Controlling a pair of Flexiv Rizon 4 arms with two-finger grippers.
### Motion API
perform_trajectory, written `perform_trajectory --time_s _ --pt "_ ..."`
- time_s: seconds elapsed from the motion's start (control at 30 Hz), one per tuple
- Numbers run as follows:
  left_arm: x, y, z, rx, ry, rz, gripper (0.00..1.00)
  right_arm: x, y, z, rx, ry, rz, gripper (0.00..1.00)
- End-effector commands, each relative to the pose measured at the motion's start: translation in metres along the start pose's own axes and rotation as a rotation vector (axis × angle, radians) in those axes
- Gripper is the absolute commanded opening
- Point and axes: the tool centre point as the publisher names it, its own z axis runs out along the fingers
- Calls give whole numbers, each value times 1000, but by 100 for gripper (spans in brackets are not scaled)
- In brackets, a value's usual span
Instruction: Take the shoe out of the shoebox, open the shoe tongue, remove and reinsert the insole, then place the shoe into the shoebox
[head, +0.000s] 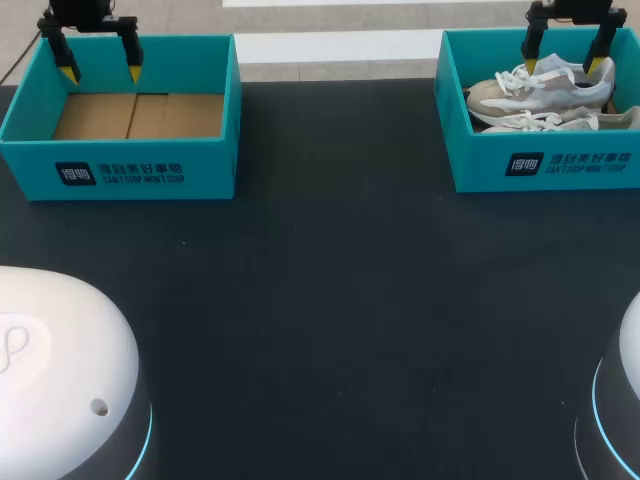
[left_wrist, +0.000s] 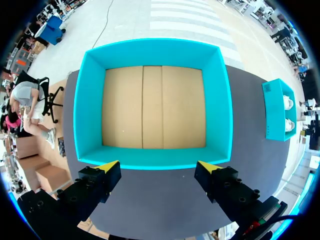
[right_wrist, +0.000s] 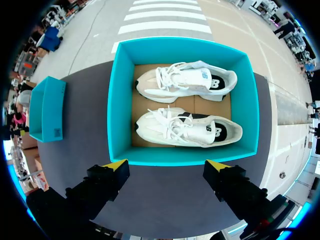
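Two teal shoeboxes are set on the dark table (head: 330, 300), well apart and close to its far edge: the left shoebox (head: 120, 170) near the left side and the right shoebox (head: 545, 165) near the right side, with a broad stretch of table surface between them. Two pale shoes with white laces are held in the right shoebox, laid lengthwise and just beside each other. The far shoe (right_wrist: 185, 80) lies along the back wall and the near shoe (right_wrist: 187, 127) along the front wall, both with toes turned toward the left shoebox. Strips of brown cardboard are seen around the shoes, widest between them. In the left shoebox only the brown cardboard floor is shown. Two grippers are counted, one above each box. The left gripper (head: 100, 72) is hung over the left shoebox, its two yellow-tipped fingers spread wide with nothing between them. The right gripper (head: 562, 65) is hung over the right shoebox in the same way — fingers wide apart, nothing grasped, tips clear of shoes and walls. In each wrist view the tips are lined up with the box's near long wall. Two white rounded bases — the left base (head: 50, 370) and the right base (head: 625, 400) — are seen at the table's near corners.
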Motion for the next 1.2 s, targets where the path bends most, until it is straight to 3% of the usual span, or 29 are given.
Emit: perform_trajectory --time_s 0.03,0.3,0.4,0.5,0.83,0.93,1.2 --pt "0 0 0 -1 -1 0 100 0 0 0 1 0 0 100" --pt "0 0 0 -1 -1 0 100 0 0 0 1 0 0 100" --pt "0 0 0 -1 -1 0 100 -15 -6 3 -43 -21 22 100" --pt "0 0 0 -1 -1 0 100 -34 -12 9 -45 -17 86 100" --pt "0 0 0 -1 -1 0 100 -87 -31 27 -86 -24 99 100" --pt "0 0 0 -1 -1 0 100 -104 -31 39 -53 -143 167 100" --pt "0 0 0 -1 -1 0 100 -104 -31 39 -53 -143 167 100"
